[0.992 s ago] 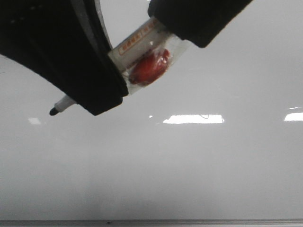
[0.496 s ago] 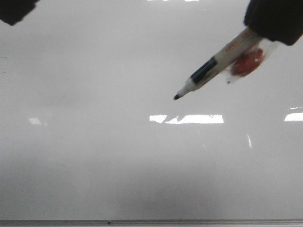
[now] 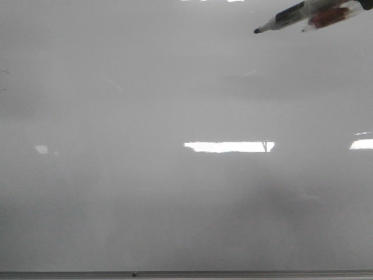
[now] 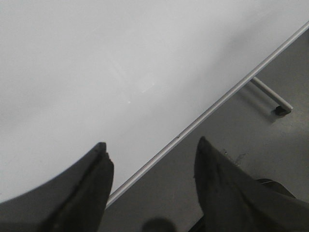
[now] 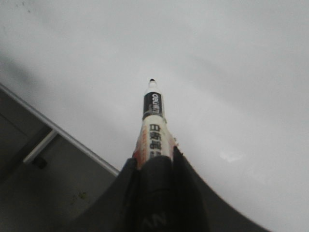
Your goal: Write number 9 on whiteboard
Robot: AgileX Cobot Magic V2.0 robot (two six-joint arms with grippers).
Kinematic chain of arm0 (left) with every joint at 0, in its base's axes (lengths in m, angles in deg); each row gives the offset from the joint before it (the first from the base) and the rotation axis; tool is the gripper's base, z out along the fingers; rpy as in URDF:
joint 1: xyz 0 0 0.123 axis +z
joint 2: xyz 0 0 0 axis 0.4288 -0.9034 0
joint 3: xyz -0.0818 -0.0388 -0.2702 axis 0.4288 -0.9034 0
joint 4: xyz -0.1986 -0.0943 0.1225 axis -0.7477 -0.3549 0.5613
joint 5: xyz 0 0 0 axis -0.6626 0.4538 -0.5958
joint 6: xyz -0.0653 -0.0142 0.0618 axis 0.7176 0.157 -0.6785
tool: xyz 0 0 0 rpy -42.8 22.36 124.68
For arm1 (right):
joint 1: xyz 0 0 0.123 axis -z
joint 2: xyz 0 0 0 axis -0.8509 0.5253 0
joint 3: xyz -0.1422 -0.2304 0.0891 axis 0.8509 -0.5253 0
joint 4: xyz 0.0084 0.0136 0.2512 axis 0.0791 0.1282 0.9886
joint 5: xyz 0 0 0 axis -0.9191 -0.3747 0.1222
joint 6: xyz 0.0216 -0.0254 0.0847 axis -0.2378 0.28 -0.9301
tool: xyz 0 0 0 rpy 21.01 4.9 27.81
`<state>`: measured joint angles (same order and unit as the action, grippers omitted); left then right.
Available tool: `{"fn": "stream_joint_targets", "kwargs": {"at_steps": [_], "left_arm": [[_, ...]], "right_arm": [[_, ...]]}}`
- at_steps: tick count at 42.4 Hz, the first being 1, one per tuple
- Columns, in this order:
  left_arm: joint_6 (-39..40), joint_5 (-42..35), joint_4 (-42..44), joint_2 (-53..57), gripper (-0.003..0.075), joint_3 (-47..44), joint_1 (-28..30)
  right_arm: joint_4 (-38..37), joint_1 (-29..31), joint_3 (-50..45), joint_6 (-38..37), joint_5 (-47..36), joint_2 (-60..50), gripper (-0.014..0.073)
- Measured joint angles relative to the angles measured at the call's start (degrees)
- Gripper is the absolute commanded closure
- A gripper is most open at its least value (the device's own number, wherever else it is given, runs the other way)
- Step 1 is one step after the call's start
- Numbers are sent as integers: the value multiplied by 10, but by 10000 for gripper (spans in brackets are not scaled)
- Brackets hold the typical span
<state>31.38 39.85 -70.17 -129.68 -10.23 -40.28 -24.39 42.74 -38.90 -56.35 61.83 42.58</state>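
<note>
The whiteboard (image 3: 145, 192) fills the front view, glossy pale grey with a thin metal frame edge (image 3: 186, 273) along the bottom. No number 9 shows on it. A marker (image 3: 291, 16) with a black tip and white barrel reaches in at the top right of the front view, its tip above the board. My right gripper (image 5: 153, 159) is shut on the marker (image 5: 153, 116), tip pointing at the board (image 5: 217, 58). My left gripper (image 4: 150, 145) is open and empty, over the board's frame edge (image 4: 212, 108).
Bright rectangular light reflections (image 3: 228, 146) lie on the board. In the wrist views the grey floor (image 4: 251, 140) lies beyond the frame, with a metal stand foot (image 4: 275, 99); the stand also shows in the right wrist view (image 5: 41, 147).
The marker has moved up and to the right, from the middle of the view to its top right corner. The dark arm that filled the upper left has left the front view.
</note>
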Motion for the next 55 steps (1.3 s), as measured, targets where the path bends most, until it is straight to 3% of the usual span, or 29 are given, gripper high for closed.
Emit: {"fn": "stream_joint_targets", "kwargs": {"at_steps": [12,28,45,55], "left_arm": [[1,-5,-10,0,342,0,0],[4,-7,-11,0,342,0,0],[4,-8,-12,0,342,0,0],[4,-8,-12,0,342,0,0]], "right_arm": [[33,0,10,3,-97,76,661],[36,0,85,3,-127,197,661],[24,-36,150,13,-73,307,657],[-10,7,142,8,-60,273,652]]}}
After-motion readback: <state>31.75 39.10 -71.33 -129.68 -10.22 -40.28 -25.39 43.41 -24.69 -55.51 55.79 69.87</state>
